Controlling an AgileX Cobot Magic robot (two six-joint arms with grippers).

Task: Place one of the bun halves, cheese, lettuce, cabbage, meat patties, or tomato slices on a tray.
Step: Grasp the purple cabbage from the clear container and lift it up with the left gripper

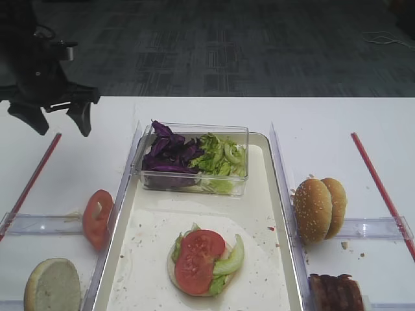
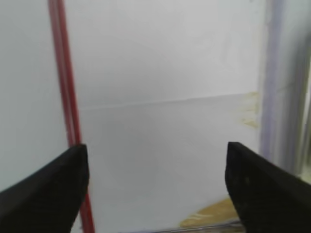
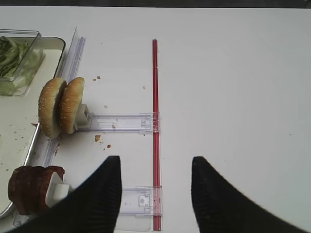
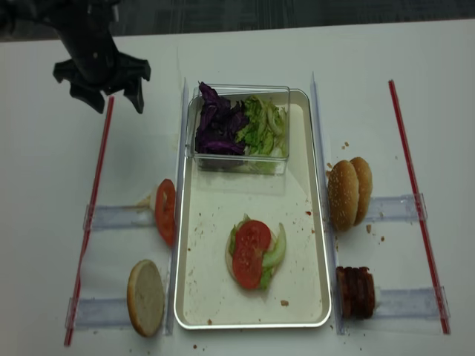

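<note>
Hovering left pincer (image 4: 102, 87) well apart from tray (image 4: 315, 194), empty

No readable text, label, brand or number anywhere.

Bottom bun (image 1: 194, 285) lying mostly hidden under tomato (image 1: 199, 260) and lettuce (image 1: 228, 259). Patties (image 1: 336, 293) running off bottom edge in high view. Right gripper (image 3: 155, 194) fingertips showing only; body staying out of frame. Left wrist view blurring; tan patch (image 2: 214, 216) at bottom unidentifiable. Box (image 3: 17, 58) getting cropped at left edge in right wrist view.
</note>
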